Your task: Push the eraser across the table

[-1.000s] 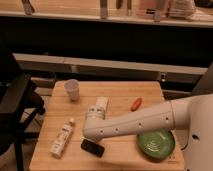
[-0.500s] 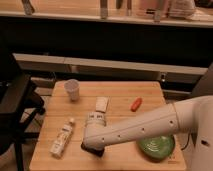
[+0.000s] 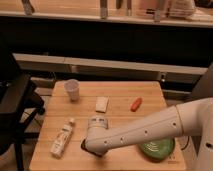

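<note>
The light wood table (image 3: 125, 120) fills the middle of the camera view. My white arm reaches in from the right, and my gripper (image 3: 93, 149) sits low at the table's front left of centre. The black eraser (image 3: 85, 146) shows only as a dark sliver at the gripper's tip; the rest is hidden under the wrist. The gripper is down on or right against it.
A white bottle (image 3: 62, 139) lies left of the gripper. A white cup (image 3: 72, 89) stands at the back left. A pale cream piece (image 3: 102, 103) and an orange-red item (image 3: 135, 104) lie mid-table. A green plate (image 3: 157, 148) sits front right. A black chair (image 3: 14, 110) stands left; a long shelf (image 3: 115, 65) runs behind.
The arm has swung toward the table's front edge, taking the gripper with it. The cream piece, covered before, now shows. The eraser is more hidden than before.
</note>
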You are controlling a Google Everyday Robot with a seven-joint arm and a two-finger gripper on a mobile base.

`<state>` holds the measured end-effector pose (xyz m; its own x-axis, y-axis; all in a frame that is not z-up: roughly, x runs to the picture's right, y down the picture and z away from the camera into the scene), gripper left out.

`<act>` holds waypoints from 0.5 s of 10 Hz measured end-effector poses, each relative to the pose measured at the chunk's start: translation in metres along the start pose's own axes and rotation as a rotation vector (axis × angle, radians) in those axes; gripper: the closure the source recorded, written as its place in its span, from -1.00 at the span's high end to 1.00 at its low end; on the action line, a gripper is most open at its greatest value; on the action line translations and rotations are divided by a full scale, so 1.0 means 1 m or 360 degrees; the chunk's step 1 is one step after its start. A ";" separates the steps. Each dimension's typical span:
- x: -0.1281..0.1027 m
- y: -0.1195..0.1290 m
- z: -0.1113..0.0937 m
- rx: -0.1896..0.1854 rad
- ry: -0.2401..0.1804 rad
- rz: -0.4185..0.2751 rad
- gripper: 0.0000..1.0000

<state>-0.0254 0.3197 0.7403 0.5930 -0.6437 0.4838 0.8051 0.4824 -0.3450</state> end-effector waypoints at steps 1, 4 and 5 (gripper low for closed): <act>-0.002 -0.002 0.003 0.0004 -0.0015 -0.0009 -0.98; -0.003 -0.002 -0.001 0.0004 -0.0021 -0.0014 -0.98; -0.004 -0.003 -0.001 0.0006 -0.0022 -0.0019 -0.98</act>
<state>-0.0299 0.3199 0.7388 0.5833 -0.6412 0.4986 0.8119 0.4770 -0.3364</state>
